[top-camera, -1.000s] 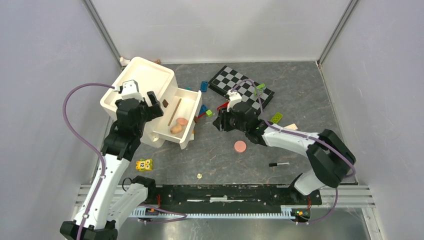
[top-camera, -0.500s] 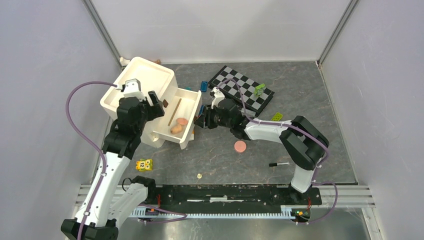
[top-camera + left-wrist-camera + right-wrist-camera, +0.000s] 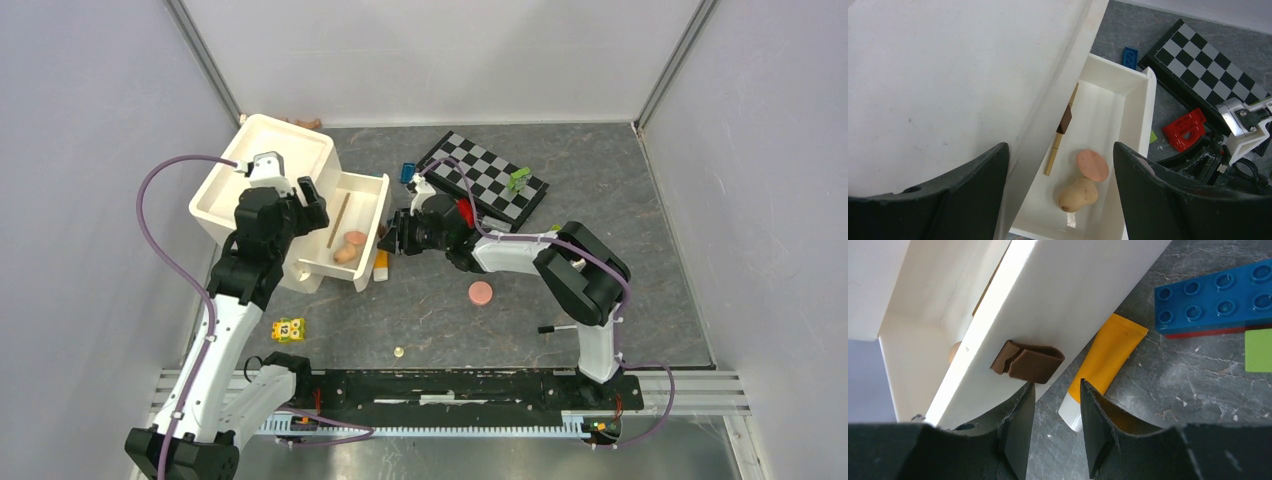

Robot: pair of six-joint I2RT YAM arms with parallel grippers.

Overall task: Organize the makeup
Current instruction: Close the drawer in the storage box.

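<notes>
The left arm (image 3: 215,330) was held up from its base and bent forward at the elbow, with the wrist angled downward. The left gripper (image 3: 306,200) was kept with its fingers (image 3: 968,195) spread wide. The right arm (image 3: 520,250) was stretched low and far across to the left, folded sharply at the elbow. The right gripper (image 3: 392,232) was pointed leftward, its jaws set only narrowly apart.

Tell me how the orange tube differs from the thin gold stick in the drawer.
Place: the orange tube lies on the table outside the drawer, close beside its wall; the gold stick lies inside it. Shape: the tube is broad and flattened, the stick thin. Colour: the tube is orange with a white cap, the stick gold. Both are elongated and lie on their sides.
</notes>
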